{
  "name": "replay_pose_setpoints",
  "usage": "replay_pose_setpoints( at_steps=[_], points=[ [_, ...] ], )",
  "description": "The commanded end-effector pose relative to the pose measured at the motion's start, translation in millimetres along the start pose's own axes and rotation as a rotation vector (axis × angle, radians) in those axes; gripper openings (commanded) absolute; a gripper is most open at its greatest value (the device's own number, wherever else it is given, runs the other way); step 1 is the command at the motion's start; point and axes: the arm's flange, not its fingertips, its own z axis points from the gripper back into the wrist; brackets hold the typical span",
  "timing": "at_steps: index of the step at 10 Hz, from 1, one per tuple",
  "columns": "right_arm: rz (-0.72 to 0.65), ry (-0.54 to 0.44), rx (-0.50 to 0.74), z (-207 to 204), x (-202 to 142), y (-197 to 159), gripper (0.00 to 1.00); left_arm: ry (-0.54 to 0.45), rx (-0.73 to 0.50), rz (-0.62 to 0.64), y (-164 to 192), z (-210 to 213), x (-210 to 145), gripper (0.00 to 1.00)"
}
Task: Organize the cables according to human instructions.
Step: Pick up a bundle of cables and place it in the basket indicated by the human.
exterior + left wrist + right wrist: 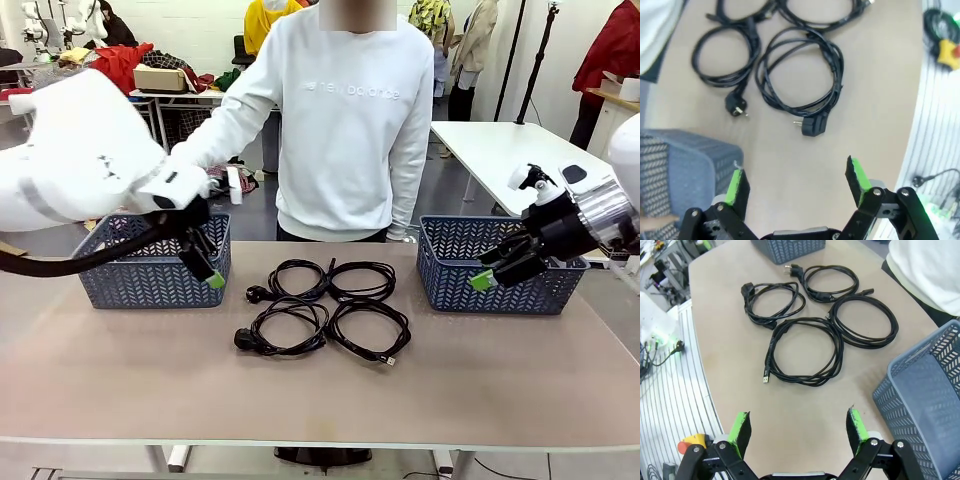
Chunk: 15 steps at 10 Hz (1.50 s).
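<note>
Four coiled cables (326, 290) lie mid-table (between two baskets (150, 278)); left gripper (796, 179) and right gripper (798, 424) hover spread wide, holding nothing.

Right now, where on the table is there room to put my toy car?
The near edge of the table is a wide bare strip, in front of the four cables. There is bare room in front of the left basket and the right basket too. The middle is crowded with coils.
</note>
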Motion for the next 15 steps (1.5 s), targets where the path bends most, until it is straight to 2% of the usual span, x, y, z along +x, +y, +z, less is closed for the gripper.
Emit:
replay_pose_setpoints(
  at_steps=[1,3,6,15],
  points=[
    [0.029,-0.033,0.012,-2,0,-5,1.00,0.087,-0.013,-0.100,6,-11,23,1.00],
    [0.029,-0.033,0.012,-2,0,-5,1.00,0.133,-0.057,-0.170,-5,-35,47,1.00],
    [0.029,-0.033,0.012,-2,0,-5,1.00,0.170,-0.084,-0.212,-21,-63,63,1.00],
    [0.029,-0.033,0.012,-2,0,-5,1.00,0.133,-0.123,-0.234,-31,-77,60,1.00]
  ],
)
